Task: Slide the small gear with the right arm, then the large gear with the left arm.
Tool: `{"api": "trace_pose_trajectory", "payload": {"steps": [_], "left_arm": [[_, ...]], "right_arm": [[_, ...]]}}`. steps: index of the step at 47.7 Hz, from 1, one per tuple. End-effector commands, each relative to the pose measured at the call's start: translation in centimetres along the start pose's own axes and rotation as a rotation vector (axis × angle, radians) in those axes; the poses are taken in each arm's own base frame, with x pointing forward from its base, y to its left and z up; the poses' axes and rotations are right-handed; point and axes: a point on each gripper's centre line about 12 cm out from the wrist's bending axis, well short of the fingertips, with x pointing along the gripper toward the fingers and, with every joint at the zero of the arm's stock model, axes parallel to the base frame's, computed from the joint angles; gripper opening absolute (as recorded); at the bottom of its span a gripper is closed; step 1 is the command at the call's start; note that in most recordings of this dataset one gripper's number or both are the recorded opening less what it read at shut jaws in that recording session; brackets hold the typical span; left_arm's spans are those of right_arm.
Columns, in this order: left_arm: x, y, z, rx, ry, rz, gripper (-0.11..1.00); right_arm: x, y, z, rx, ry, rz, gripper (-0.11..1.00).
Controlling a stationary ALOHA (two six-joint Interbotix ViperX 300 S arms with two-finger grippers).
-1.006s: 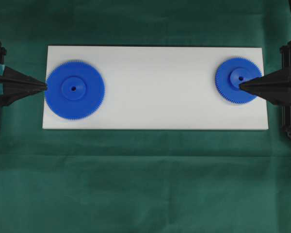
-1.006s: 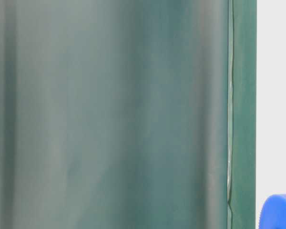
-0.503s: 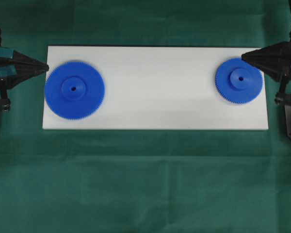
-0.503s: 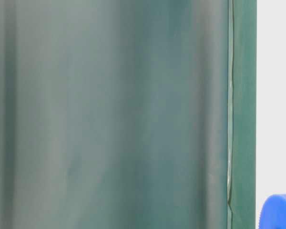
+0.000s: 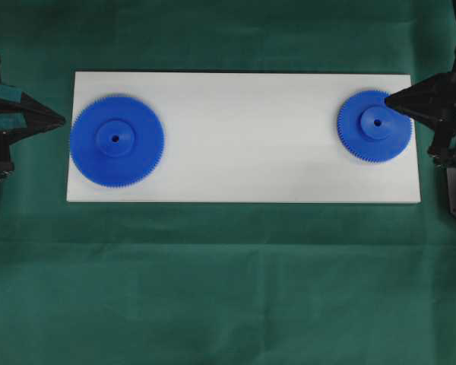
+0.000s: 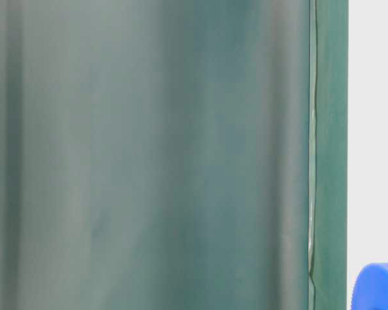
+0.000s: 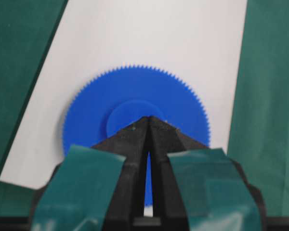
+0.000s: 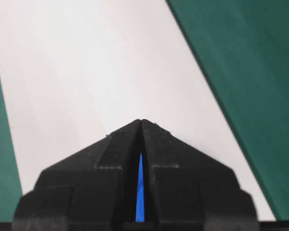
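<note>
Overhead: my right arm [image 5: 395, 99] has its jaws pressed together into a pusher at the small gear [image 5: 374, 126] rim, left arm [image 5: 52, 119] likewise beside the large gear [image 5: 116, 141].

White board [image 5: 243, 152] on green cloth [image 5: 228, 289]

I see a green cloth [image 5: 228, 289] over the table, a white board [image 5: 243, 152] flat on it. Green curtain [image 6: 149, 155] hangs as backdrop behind, w/ soft folds. Light's even.
</note>
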Motion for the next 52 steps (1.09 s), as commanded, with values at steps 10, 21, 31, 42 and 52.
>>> {"api": "trace_pose_trajectory", "payload": {"steps": [10, 21, 31, 42, 52], "left_arm": [[0.0, 0.1, 0.8, -0.004, -0.028, 0.003, 0.00], [0.0, 0.0, 0.8, -0.004, -0.041, 0.002, 0.00], [0.0, 0.0, 0.8, -0.004, -0.041, 0.002, 0.00], [0.2, 0.0, 0.5, -0.007, -0.052, 0.001, 0.00], [0.1, 0.0, 0.7, -0.006, -0.057, 0.001, 0.00]], "right_arm": [[1.4, -0.7, -0.8, 0.018, 0.081, -0.039, 0.50], [3.1, -1.9, -3.3, 0.102, 0.222, -0.105, 0.50], [3.8, -2.3, -4.4, 0.123, 0.263, -0.134, 0.50], [4.5, -2.7, -5.2, 0.154, 0.302, -0.162, 0.50], [5.1, -2.7, -5.9, 0.181, 0.299, -0.159, 0.50]]}}
